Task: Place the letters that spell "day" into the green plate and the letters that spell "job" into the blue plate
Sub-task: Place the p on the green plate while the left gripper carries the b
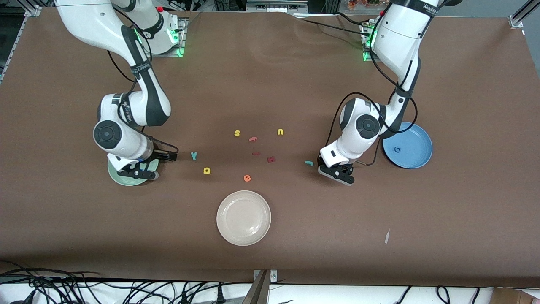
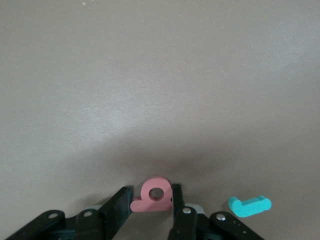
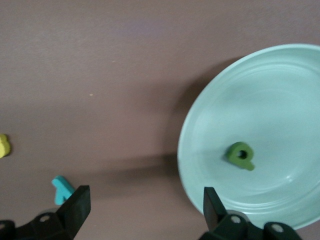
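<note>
- Brown table (image 1: 270,63): fills the front view, arm bases along the top edge.
- Cream-white plate (image 1: 243,218): lower centre of the front view.
- Blue plate (image 1: 413,147): right of centre; a blue "o" (image 1: 397,149) lies in it.
- Green plate (image 1: 122,176): left of centre, partly under the right gripper (image 1: 137,173); a dark green "a" (image 3: 241,155) lies in it.
- Right gripper: over the green plate's rim, fingers wide apart, holding nothing.
- Left gripper (image 1: 336,174): down at the table just lower-left of the blue plate, fingers closed against a salmon "b" (image 2: 155,195).
- Teal "j" (image 1: 309,162): on the table beside the left gripper.
- Teal "y" (image 1: 194,156) and yellow "d" (image 1: 206,170): on the table just right of the green plate.
- Centre cluster: yellow "s" (image 1: 237,133), yellow "u" (image 1: 280,132), orange "e" (image 1: 247,178), dark red letters (image 1: 271,159).
</note>
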Controlling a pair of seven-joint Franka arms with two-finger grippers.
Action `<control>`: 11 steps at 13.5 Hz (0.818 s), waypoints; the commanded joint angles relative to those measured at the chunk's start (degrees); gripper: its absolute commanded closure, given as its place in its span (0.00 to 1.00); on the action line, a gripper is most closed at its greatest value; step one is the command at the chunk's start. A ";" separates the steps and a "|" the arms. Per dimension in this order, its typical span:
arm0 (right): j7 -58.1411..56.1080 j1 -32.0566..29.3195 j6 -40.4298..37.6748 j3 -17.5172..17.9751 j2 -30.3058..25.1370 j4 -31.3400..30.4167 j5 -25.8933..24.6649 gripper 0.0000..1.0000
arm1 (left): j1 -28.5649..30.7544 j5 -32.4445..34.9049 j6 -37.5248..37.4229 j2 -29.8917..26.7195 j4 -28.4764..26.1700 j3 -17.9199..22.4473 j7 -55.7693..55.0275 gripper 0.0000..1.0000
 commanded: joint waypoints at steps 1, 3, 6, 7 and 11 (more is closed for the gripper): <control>5.46 0.00 0.25 3.37 -0.26 0.38 1.77 0.00 | 2.39 1.21 -4.85 -3.89 -0.45 0.93 0.47 0.85; 7.50 0.08 2.44 5.05 -0.09 -0.23 1.77 0.00 | 5.38 1.21 -10.21 -7.84 -1.32 0.93 0.65 0.85; 8.21 1.66 10.85 5.93 -0.08 -5.40 1.77 0.00 | 10.22 5.13 -15.41 -13.91 -4.83 0.93 0.74 0.85; 8.21 1.75 12.11 6.02 -0.17 -6.20 1.77 0.00 | 11.45 8.38 -15.68 -16.19 -7.02 0.93 0.74 0.85; 8.30 2.46 13.52 6.20 0.88 -6.56 1.77 0.03 | 18.92 13.60 -15.60 -23.93 -17.56 0.75 5.27 0.84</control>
